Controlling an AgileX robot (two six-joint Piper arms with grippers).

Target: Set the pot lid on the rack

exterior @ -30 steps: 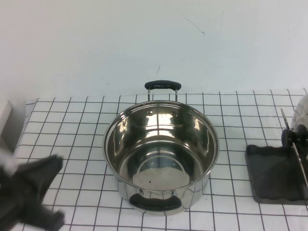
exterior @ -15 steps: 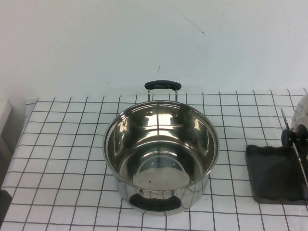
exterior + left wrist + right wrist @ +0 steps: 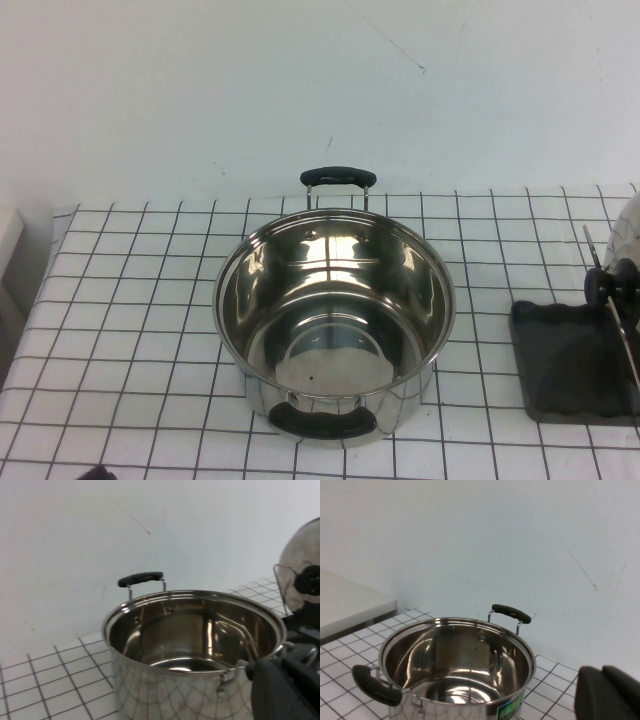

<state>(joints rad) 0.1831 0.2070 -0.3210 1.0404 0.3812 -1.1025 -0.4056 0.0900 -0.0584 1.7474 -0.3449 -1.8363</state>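
The pot lid (image 3: 630, 232) stands on edge in the rack (image 3: 562, 372) at the table's right edge, its black knob (image 3: 620, 282) facing the pot, and it is partly cut off by the frame. In the left wrist view the lid (image 3: 300, 555) leans against the rack's wire bars (image 3: 281, 582). My left gripper (image 3: 282, 682) is held level well above the table, in front of the pot and to its left, holding nothing; only a dark tip of it (image 3: 97, 472) shows at the bottom of the high view. My right gripper (image 3: 610, 695) is shut and empty, off to one side of the pot, and out of the high view.
A deep steel pot (image 3: 335, 320) with two black loop handles stands in the middle of the checked cloth, and shows in the left wrist view (image 3: 192, 645) and the right wrist view (image 3: 455, 665). A white wall rises behind. A pale block (image 3: 8, 240) sits at the far left.
My left arm has drawn back down and out of the bottom left of the high view. The pot, lid and rack have not moved.
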